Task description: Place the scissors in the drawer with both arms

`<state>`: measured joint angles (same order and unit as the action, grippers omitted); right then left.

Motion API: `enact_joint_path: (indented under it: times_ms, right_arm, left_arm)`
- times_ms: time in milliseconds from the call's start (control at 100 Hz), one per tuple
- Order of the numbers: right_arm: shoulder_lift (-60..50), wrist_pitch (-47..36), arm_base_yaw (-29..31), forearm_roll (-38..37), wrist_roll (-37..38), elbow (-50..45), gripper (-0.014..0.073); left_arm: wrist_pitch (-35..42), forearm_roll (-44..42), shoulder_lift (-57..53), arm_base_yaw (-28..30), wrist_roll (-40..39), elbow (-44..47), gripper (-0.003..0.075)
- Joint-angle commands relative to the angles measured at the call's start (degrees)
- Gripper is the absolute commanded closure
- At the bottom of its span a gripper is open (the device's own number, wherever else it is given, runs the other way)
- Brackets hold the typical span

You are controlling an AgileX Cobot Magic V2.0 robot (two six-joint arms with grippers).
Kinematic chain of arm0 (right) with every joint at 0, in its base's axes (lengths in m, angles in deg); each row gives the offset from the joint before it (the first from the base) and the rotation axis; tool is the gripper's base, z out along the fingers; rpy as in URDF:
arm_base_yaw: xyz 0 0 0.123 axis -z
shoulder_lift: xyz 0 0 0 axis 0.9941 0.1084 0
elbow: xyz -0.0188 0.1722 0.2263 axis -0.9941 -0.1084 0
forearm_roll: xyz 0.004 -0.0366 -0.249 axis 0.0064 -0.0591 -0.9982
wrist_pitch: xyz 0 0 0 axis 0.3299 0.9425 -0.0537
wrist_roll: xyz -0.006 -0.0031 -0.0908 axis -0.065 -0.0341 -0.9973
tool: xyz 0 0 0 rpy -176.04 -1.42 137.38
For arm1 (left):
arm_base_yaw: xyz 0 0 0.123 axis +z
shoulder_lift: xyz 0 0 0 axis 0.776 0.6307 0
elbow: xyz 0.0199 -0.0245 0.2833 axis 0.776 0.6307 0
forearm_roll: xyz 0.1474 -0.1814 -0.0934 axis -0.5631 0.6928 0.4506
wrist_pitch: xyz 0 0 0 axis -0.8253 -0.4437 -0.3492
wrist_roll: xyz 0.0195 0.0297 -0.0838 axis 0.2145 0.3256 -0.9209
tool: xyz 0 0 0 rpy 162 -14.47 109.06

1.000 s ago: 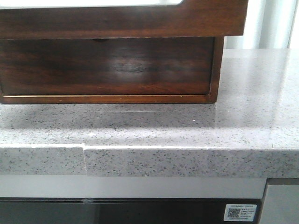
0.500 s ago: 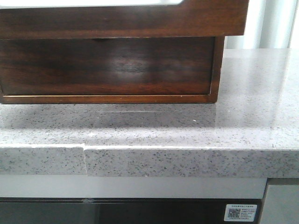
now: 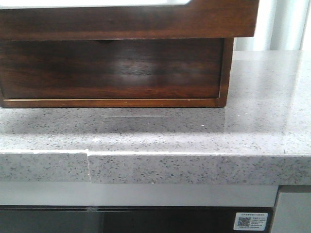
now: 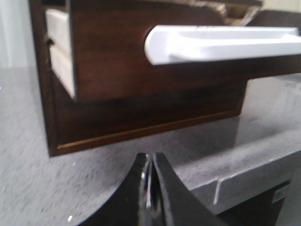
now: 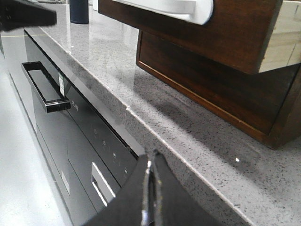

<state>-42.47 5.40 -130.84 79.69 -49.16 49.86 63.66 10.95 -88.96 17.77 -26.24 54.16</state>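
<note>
The drawer [image 3: 126,22] stands pulled out of the top of the wooden box [image 3: 112,73], and a strip of its white handle [image 3: 97,2] shows. It also shows in the left wrist view [image 4: 108,52] and the right wrist view [image 5: 235,28]. The scissors are out of view in every frame. My left gripper [image 4: 150,162] is shut and empty, low over the grey countertop [image 4: 108,160] in front of the box. My right gripper [image 5: 151,160] is shut and empty, by the counter's front edge. Neither gripper shows in the front view.
The speckled countertop [image 3: 252,121] has a front edge with a seam [image 3: 88,165]. Below it is a dark appliance front with a bar handle [image 5: 47,89] and a QR sticker [image 3: 250,221]. A dark bottle [image 5: 79,12] stands far along the counter.
Only the sheen on the box front and the shadow on the counter shift a little. The box and drawer have not moved.
</note>
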Motion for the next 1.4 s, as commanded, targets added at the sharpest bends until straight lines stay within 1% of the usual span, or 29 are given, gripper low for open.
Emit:
enact_joint_path:
  times_ms: [0, 30, 70, 140, 260, 380, 550, 600, 750, 1390]
  right_arm:
    - [0.6, -4.9, 0.0, 0.4, 0.1, 1.5, 0.0655]
    - [0.6, -4.9, 0.0, 0.4, 0.1, 1.5, 0.0655]
    - [0.6, -4.9, 0.0, 0.4, 0.1, 1.5, 0.0655]
    - [0.6, -4.9, 0.0, 0.4, 0.1, 1.5, 0.0655]
    - [0.6, -4.9, 0.0, 0.4, 0.1, 1.5, 0.0655]
    - [0.6, -4.9, 0.0, 0.4, 0.1, 1.5, 0.0655]
    - [0.6, -4.9, 0.0, 0.4, 0.1, 1.5, 0.0655]
    - [0.6, -4.9, 0.0, 0.4, 0.1, 1.5, 0.0655]
    - [0.6, -4.9, 0.0, 0.4, 0.1, 1.5, 0.0655]
    - [0.6, -4.9, 0.0, 0.4, 0.1, 1.5, 0.0655]
  left_arm:
    - [6.4, 6.2, -1.5, 3.0, 5.3, 0.3, 0.0739]
    - [7.4, 9.2, -1.5, 4.7, 8.1, 1.1, 0.0739]
    - [8.3, 10.9, -1.5, 6.6, 11.2, 1.8, 0.0739]
    - [8.6, 13.0, -1.5, 10.5, 13.6, 2.7, 0.0739]
    - [8.6, 15.2, -1.5, 17.1, 14.7, 4.0, 0.0739]
    - [4.9, 15.7, -1.7, 23.9, 14.7, 4.0, 0.0739]
    - [2.1, 15.7, -1.7, 30.4, 14.7, 4.1, 0.0739]
    - [0.2, 15.4, -1.7, 31.0, 14.7, 4.1, 0.0739]
    - [-8.9, 14.2, -1.7, 31.2, 14.7, 4.1, 0.0739]
    - [-8.5, 14.4, -1.7, 31.2, 14.7, 4.1, 0.0739]
